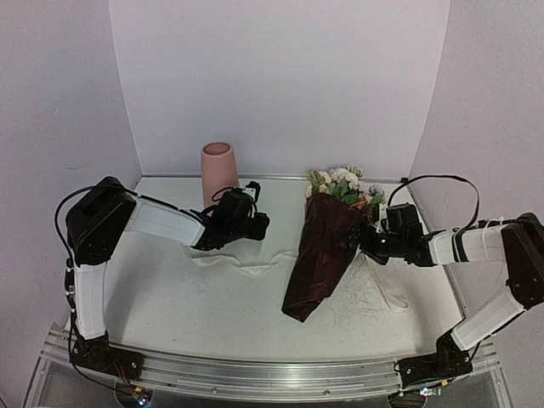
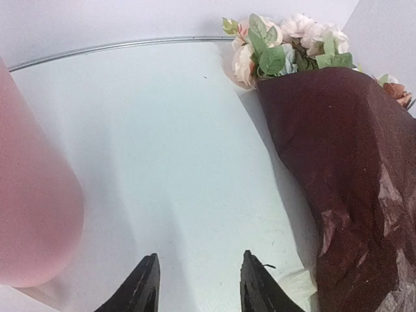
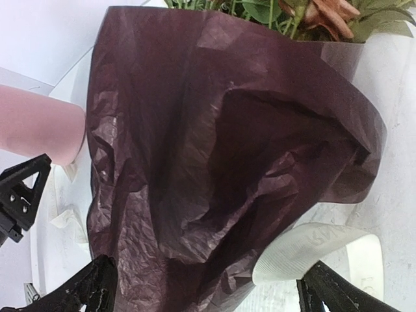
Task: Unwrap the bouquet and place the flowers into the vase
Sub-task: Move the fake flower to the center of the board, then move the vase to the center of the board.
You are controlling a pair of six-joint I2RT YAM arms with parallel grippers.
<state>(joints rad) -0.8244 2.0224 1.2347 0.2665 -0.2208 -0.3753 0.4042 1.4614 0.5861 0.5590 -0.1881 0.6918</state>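
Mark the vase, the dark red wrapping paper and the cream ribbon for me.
vase point(image 1: 219, 174), top external view, middle of its wall.
wrapping paper point(image 3: 214, 162), right wrist view, crinkled middle.
ribbon point(image 3: 305, 244), right wrist view, cream loop.

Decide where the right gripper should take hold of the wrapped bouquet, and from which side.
Probably the loose paper fold on its right flank, approached from the right. The bouquet lies flat, flowers at the far end, and that fold bulges toward the open right gripper.
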